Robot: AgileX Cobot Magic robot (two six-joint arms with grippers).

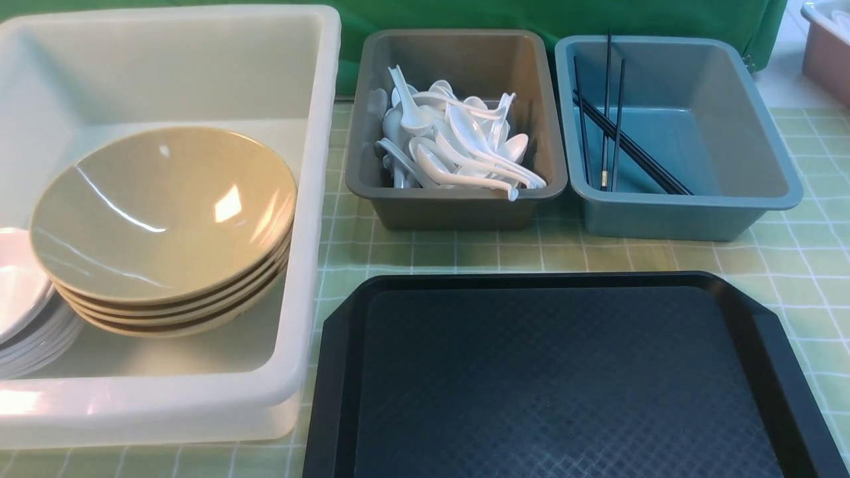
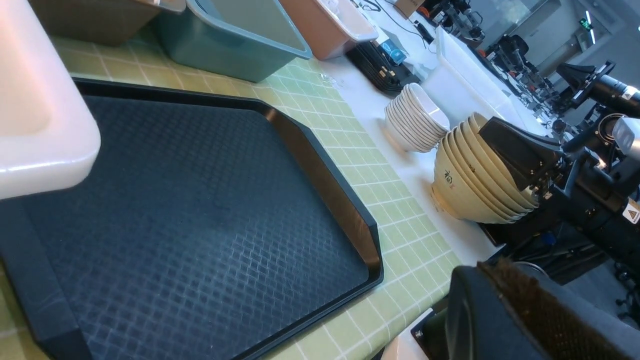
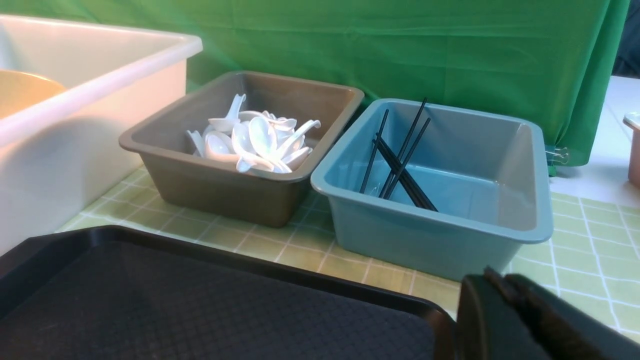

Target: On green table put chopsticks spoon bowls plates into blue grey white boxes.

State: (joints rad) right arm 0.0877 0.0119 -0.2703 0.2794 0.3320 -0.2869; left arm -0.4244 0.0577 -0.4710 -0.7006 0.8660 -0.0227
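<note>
Leaving spoons [image 1: 465, 133] heaped in box [image 1: 458, 216] risks spills if bumped; both tools clenched, empty.

The black tray [image 1: 544, 385] lies open from above; the white box's wall [image 1: 305, 226] rises beside it.

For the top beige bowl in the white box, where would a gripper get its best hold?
Probably the rim of the top beige bowl on its right side, from above, one finger inside: the stack tilts, and the white plates crowd its left.
</note>
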